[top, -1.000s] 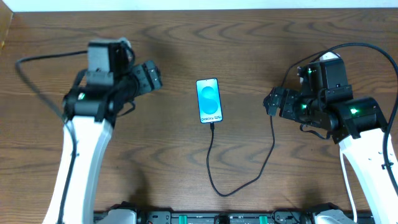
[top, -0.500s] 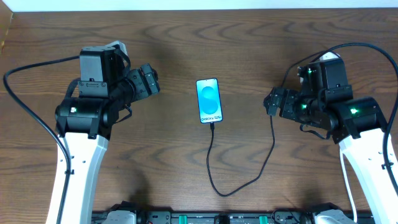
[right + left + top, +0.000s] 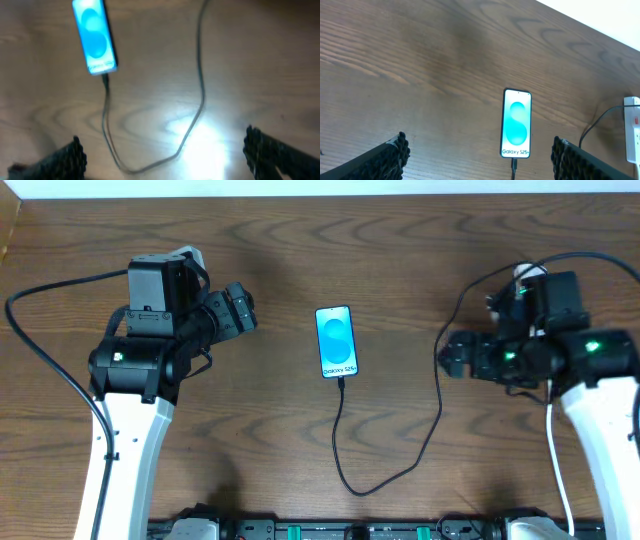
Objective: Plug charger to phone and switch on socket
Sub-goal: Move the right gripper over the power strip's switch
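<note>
The phone (image 3: pixel 336 341) lies flat at the table's centre, its cyan screen lit, and shows in both wrist views (image 3: pixel 516 123) (image 3: pixel 95 36). The charger's black cable (image 3: pixel 345 440) is plugged into the phone's bottom edge (image 3: pixel 513 162). From there it loops toward the front edge and climbs right toward the white socket (image 3: pixel 528 272), which is mostly hidden behind my right arm. One end of the socket shows at the left wrist view's right edge (image 3: pixel 632 129). My left gripper (image 3: pixel 240 308) hangs open left of the phone, holding nothing. My right gripper (image 3: pixel 450 355) is open beside the cable, also holding nothing.
The wooden table's far edge (image 3: pixel 320 194) runs along the top. Arm cables trail at the far left (image 3: pixel 40 330) and the upper right (image 3: pixel 590 258). Glare washes out the tabletop in the right wrist view (image 3: pixel 215 145).
My left arm shifted and its gripper rose slightly, then held still. In the last half second my right arm turned and its gripper moved a little right and toward the front.
</note>
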`<state>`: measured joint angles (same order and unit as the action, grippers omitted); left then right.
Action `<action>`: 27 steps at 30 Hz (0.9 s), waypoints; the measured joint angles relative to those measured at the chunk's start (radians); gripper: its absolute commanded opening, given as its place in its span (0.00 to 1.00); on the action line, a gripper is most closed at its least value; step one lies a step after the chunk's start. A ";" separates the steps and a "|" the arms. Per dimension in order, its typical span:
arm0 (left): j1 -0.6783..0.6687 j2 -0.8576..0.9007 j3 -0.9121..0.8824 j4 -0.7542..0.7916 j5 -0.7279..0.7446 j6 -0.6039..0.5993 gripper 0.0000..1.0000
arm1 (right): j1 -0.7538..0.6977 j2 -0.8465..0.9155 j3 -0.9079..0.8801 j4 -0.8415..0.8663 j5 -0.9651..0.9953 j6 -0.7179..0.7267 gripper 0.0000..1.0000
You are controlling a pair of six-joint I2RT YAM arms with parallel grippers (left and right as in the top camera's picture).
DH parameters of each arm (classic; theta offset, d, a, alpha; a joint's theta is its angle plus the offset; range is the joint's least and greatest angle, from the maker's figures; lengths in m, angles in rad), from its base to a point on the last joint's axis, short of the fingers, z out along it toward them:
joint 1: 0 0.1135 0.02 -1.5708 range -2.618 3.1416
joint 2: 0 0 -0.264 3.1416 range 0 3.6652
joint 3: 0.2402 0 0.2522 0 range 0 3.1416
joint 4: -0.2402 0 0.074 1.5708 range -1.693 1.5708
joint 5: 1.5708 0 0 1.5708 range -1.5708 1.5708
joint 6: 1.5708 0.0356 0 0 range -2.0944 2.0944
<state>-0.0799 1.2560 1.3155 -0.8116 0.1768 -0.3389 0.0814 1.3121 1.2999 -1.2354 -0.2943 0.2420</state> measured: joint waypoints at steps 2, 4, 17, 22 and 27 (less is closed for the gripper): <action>0.000 0.000 0.000 0.000 0.000 0.000 0.92 | -0.066 0.056 0.070 -0.093 -0.019 -0.056 0.99; 0.000 0.000 0.000 0.000 0.000 0.000 0.92 | -0.128 0.131 0.153 -0.182 -0.029 -0.114 0.99; 0.000 0.000 0.000 0.000 0.000 0.000 0.92 | -0.357 0.605 0.672 -0.186 0.005 -0.325 0.99; 0.000 0.000 0.000 0.000 0.000 0.000 0.92 | -0.420 0.617 0.695 -0.054 0.023 -0.335 0.99; 0.000 0.000 0.000 0.000 0.000 0.000 0.92 | -0.468 0.637 0.702 -0.037 0.029 -0.338 0.99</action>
<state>-0.0803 1.2560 1.3155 -0.8116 0.1768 -0.3389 -0.3862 1.9495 2.0014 -1.2728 -0.2649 -0.0963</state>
